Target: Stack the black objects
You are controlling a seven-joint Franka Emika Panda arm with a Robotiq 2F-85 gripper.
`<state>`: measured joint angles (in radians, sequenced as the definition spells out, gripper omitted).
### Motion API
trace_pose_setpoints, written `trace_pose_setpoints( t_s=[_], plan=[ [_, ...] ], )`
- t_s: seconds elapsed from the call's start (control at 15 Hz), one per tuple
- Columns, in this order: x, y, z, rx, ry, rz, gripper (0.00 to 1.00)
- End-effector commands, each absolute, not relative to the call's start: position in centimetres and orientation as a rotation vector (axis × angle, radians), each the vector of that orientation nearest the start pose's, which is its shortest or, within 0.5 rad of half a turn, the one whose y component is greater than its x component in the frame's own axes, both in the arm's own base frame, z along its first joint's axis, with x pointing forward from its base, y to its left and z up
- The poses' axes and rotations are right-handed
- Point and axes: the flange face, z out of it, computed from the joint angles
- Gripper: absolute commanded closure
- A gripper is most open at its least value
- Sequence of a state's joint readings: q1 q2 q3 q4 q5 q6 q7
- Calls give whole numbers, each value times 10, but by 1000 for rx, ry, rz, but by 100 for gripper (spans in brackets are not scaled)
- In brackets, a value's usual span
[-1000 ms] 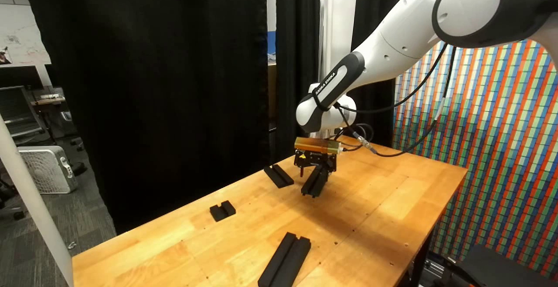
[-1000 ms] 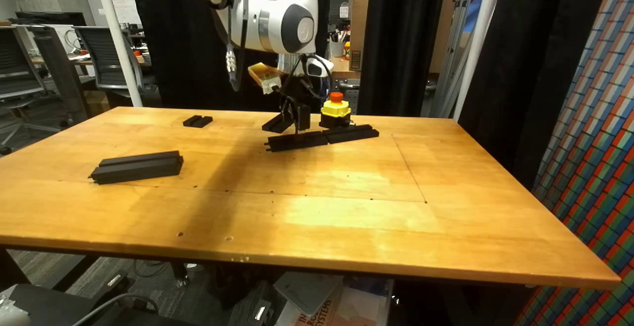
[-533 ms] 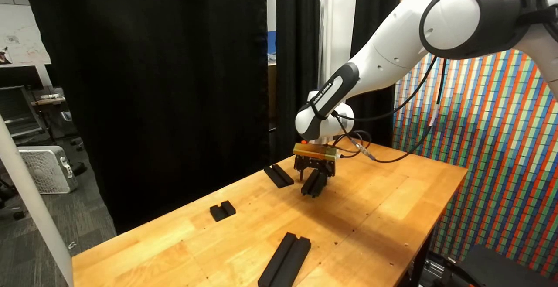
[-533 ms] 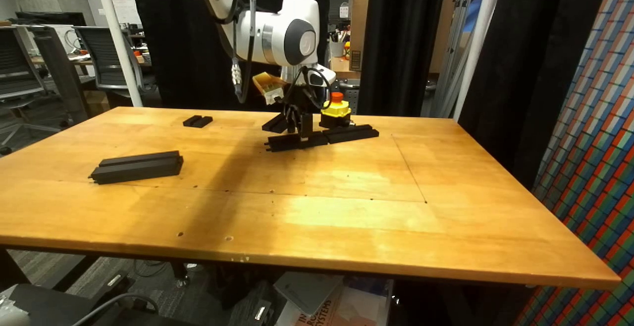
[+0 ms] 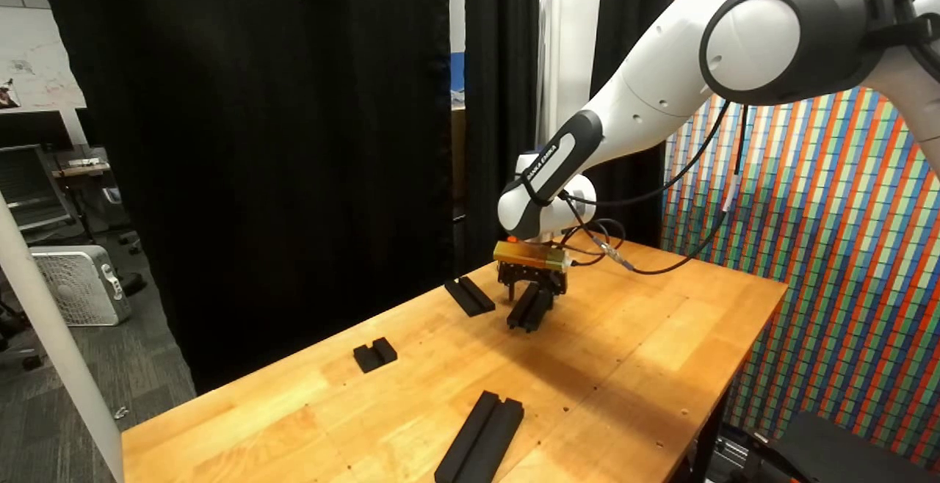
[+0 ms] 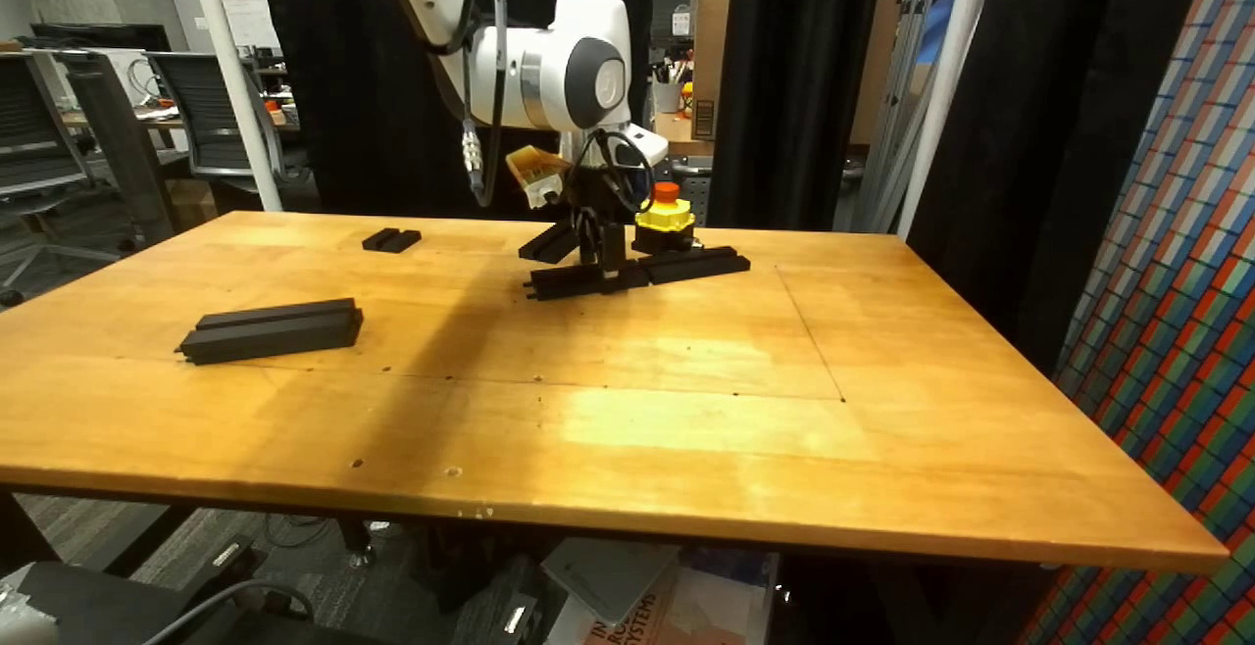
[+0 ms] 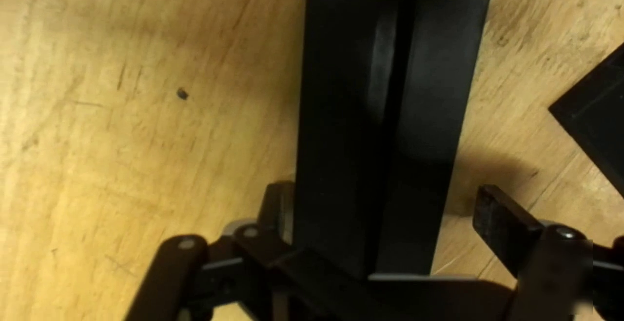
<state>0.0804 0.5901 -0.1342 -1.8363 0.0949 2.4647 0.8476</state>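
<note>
Tool (image 7: 387, 209) is spread wide, down astride the grooved black block (image 7: 341, 91), one finger to each long side. In the wrist view its fingers (image 7: 507, 228) stand unevenly: L one right up by the block, R one well off w/ a strip of wood btwn. Can't say for sure whether the L one touches; it's dark on dark there. Block lies flat on the bench (image 6: 686, 469), twin pegs pointing to the top of the wrist view, away from the tool. In an exterior view a second grooved bar (image 6: 701, 265) is in line w/ its opp. end, just beside it, & the red-and-yellow button (image 6: 667, 209) stands just behind that bar. A flat black piece (image 5: 470, 296) lies near, at an angle to the block, on the wide-gap side; its corner shows at R of the wrist view, w/ wood btwn it & the finger. That piece & the short black piece (image 5: 375, 354) both sit close to the back edge, black curtain (image 5: 294, 175) beyond. Short one is well apart from the tool, as is the long black bar (image 6: 275, 329), at L in an exterior view. Most room: wood runs broad from the block to the near edge there.
</note>
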Motion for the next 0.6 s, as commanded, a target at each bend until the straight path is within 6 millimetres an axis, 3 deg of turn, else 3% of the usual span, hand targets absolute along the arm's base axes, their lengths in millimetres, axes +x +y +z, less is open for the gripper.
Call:
trace_pose_setpoints(
  t_s=[0.0, 0.07, 0.13, 0.2, 0.4, 0.53],
  plan=[
    [656, -27, 220, -2794, 1468, -133, 0],
    [656, -26, 219, -2795, 1470, -133, 0],
    [656, -25, 218, -2792, 1466, -128, 25],
    [656, -25, 218, -2789, 1466, -129, 26],
    [656, -24, 217, -2784, 1465, -126, 49],
    [656, -23, 218, -2779, 1469, -122, 54]
  ],
)
